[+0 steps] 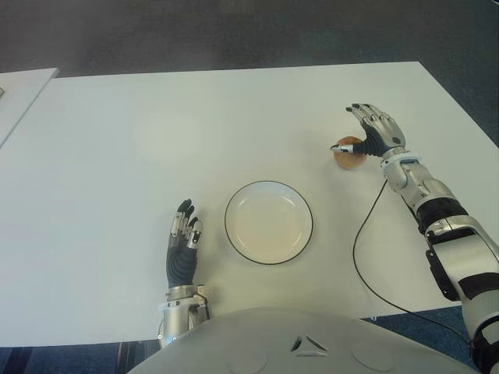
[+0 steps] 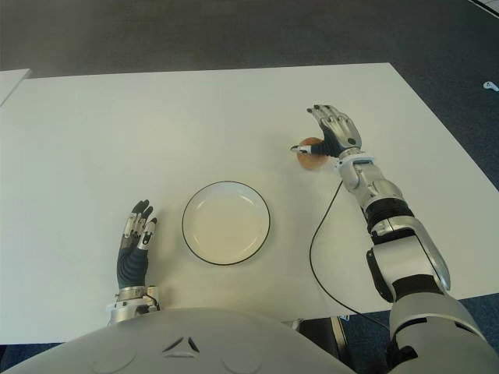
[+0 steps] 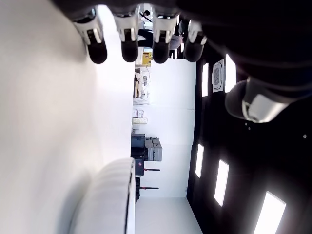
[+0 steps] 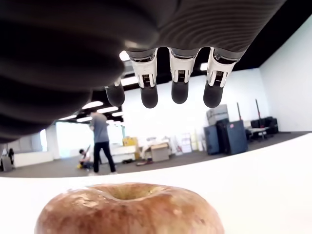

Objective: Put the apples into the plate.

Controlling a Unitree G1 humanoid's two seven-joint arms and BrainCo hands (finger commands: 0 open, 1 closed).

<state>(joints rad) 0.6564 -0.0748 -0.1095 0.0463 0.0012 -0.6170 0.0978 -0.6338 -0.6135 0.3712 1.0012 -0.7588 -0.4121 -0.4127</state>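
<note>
One apple (image 1: 348,153) sits on the white desk (image 1: 117,140), well to the right of the empty plate (image 1: 269,222) and a little farther from the robot. The right hand (image 1: 373,128) hovers over it, fingers (image 4: 178,83) spread wide, holding nothing. This looks like the reach-to-grasp step; next the fingers should lower and close around the fruit. The left hand (image 1: 182,245) shows left of the plate, fingers extended.

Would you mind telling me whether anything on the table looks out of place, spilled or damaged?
Nothing stands out. The plate sits upright and empty on the white table, and the single apple stands stem-dimple up, intact, under the open right hand. The left hand shows left of the plate. A black cable trails from the right arm.
</note>
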